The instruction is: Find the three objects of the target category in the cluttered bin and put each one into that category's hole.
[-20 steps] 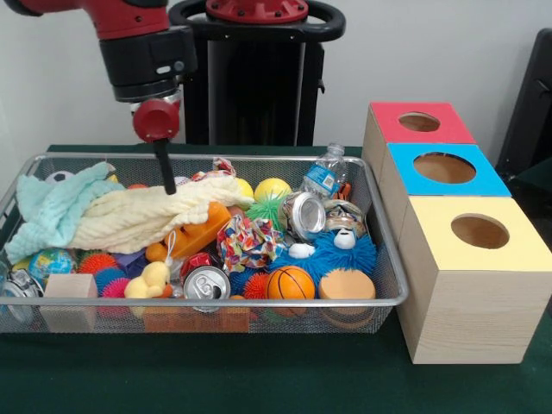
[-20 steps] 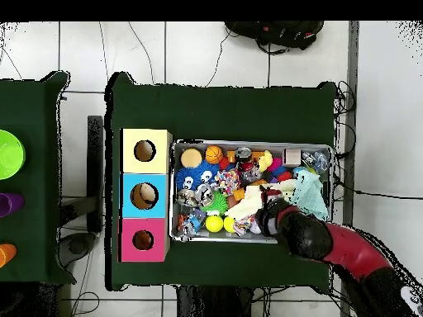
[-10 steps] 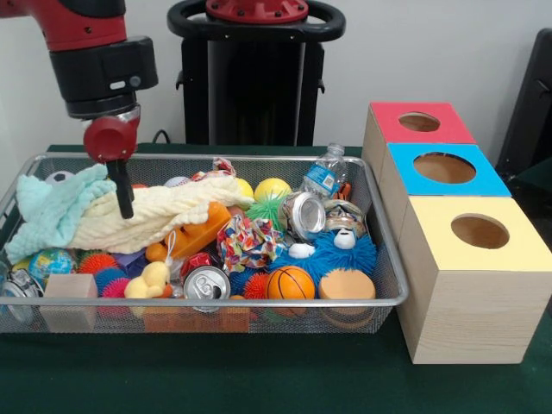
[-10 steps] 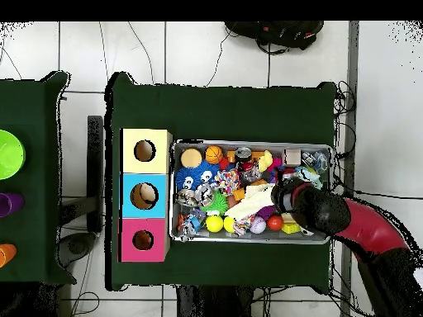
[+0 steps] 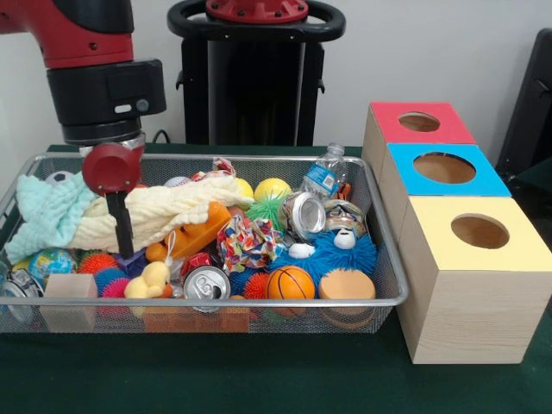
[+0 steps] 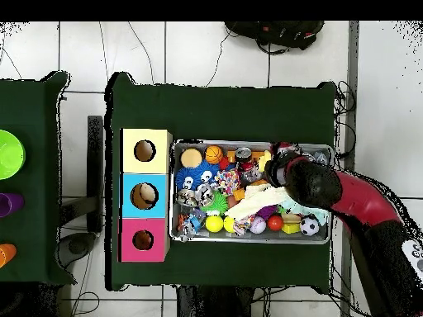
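Note:
The wire mesh bin (image 5: 392,267) is full of clutter. My gripper (image 5: 126,245) hangs in its left part, its tip low beside the cream cloth (image 5: 168,210) and just above a purple toy (image 5: 129,259). Nothing shows in it. A mint cloth (image 5: 45,210) lies to its left and an orange toy (image 5: 197,233) to its right. Two crushed cans (image 5: 205,283) (image 5: 304,214), a plastic bottle (image 5: 325,176), a basketball (image 5: 290,283) and a yellow ball (image 5: 272,188) are also in the bin. In the overhead view the arm (image 6: 310,182) covers the gripper.
Three wooden boxes stand right of the bin, with a red-topped hole (image 5: 419,122), a blue-topped hole (image 5: 445,167) and a yellow-topped hole (image 5: 479,231). A blue furry toy (image 5: 332,250), a wooden block (image 5: 69,289) and a rubber duck (image 5: 148,280) crowd the front.
My gripper went a little further left in the bin, then came nearer at about the same height beside the cream cloth. It has picked up nothing.

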Controlling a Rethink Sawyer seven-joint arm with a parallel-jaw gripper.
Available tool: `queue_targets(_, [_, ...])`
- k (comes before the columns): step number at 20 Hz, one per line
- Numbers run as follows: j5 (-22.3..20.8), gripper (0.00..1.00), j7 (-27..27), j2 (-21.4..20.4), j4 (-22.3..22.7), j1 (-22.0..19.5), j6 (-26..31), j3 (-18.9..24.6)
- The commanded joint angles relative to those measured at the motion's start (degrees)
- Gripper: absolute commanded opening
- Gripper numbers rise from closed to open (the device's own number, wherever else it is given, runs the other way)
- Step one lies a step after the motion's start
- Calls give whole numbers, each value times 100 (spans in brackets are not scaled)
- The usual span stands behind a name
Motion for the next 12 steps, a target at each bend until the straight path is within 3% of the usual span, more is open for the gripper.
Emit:
queue_targets(1, [101,100,-432,274,-294,114,478,90])
queue_targets(9, [-177,100,-403,95,461,79,-148,115])
queue_targets(12, [-452,100,-244,203,799,146,-759,5])
